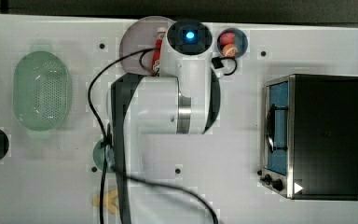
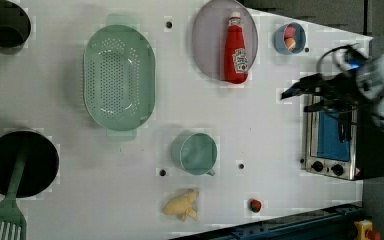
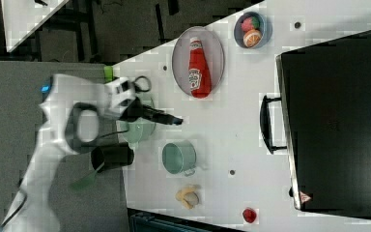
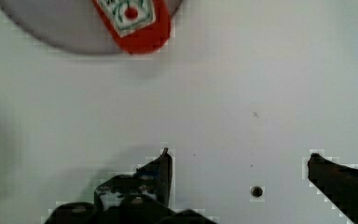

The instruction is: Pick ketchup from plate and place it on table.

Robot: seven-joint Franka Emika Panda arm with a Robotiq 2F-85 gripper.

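Observation:
The ketchup is a small red bottle with a white cap, lying flat on the pale grey-lilac plate at the far side of the white table. In the right view, the ketchup rests on the plate with its cap pointing away from the cup. My gripper is open with nothing between its fingers, hovering over bare table. The bottle's base and the plate rim lie ahead of it, untouched. In the left view, the gripper hangs near the oven.
A green colander, a green cup and a blue bowl of fruit stand around the plate. A toaster oven sits at the left view's right. A black pot, a yellow item and a small red fruit lie nearer.

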